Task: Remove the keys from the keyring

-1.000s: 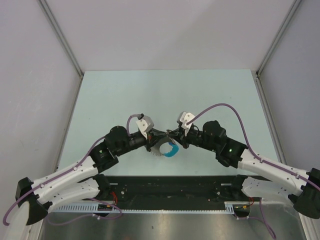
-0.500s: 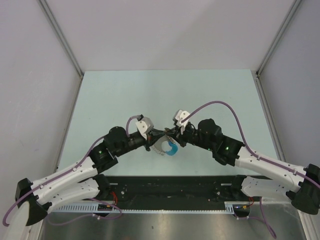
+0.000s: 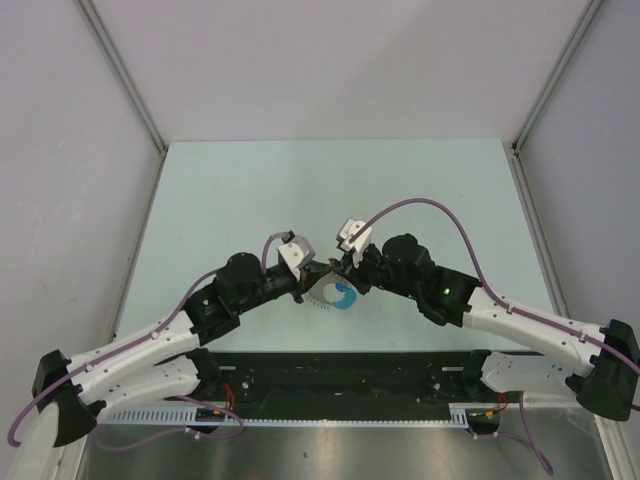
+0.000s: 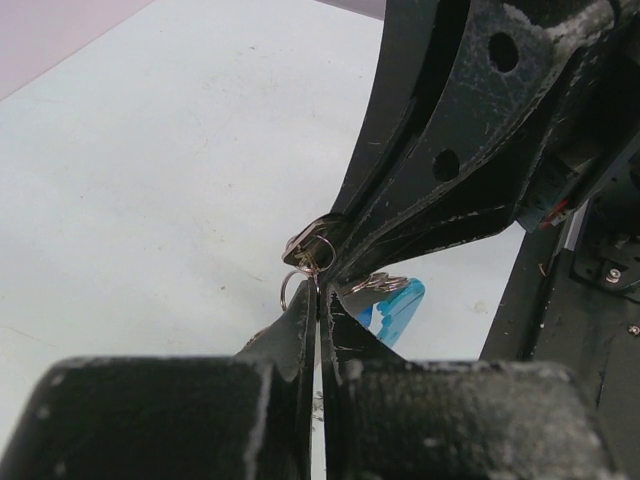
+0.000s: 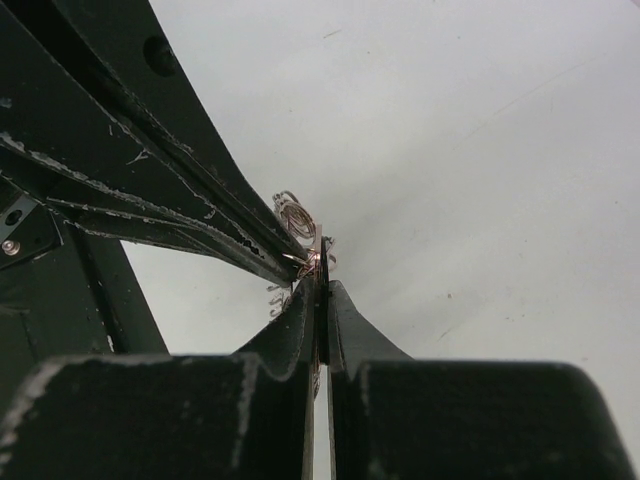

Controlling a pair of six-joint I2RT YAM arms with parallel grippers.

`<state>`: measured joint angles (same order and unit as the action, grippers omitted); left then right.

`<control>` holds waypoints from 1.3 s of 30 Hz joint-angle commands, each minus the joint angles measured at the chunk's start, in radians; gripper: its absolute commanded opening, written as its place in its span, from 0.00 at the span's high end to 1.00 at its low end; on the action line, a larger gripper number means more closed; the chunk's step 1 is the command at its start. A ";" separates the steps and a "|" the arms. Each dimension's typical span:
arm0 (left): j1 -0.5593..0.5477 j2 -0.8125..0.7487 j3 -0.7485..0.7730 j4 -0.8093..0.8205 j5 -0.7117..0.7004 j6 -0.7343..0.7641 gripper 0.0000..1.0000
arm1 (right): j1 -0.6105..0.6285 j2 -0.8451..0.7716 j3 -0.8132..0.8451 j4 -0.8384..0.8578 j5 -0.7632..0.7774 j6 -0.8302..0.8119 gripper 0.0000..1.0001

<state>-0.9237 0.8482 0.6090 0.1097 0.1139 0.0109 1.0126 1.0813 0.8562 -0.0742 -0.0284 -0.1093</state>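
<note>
Top external: hands [image 3: 329, 271] tip-to-tip on keyring [image 4: 312, 243]

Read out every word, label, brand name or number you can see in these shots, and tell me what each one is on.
No text can be read in any view.
The keys and the keyring: any stamping is too small and blurred to tell.
The blue piece, the left hand, the right hand and the table: no lettering shows.
</note>
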 commanded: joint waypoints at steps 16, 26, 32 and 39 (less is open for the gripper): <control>-0.010 0.034 0.019 0.077 -0.033 0.024 1.00 | -0.063 0.034 0.139 -0.131 -0.283 0.105 1.00; -0.010 -0.044 -0.035 0.113 0.128 0.035 1.00 | -0.135 0.028 0.136 -0.130 -0.311 0.174 1.00; -0.010 -0.032 -0.017 0.074 0.204 0.049 1.00 | -0.187 0.011 0.122 -0.111 -0.335 0.198 1.00; -0.010 -0.041 -0.008 0.044 0.250 0.087 1.00 | -0.238 -0.011 0.098 -0.099 -0.366 0.230 1.00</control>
<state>-0.9272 0.8257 0.5758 0.1566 0.2466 0.0593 0.8207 1.1080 0.9424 -0.2607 -0.4099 0.0887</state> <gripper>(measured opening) 0.007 0.043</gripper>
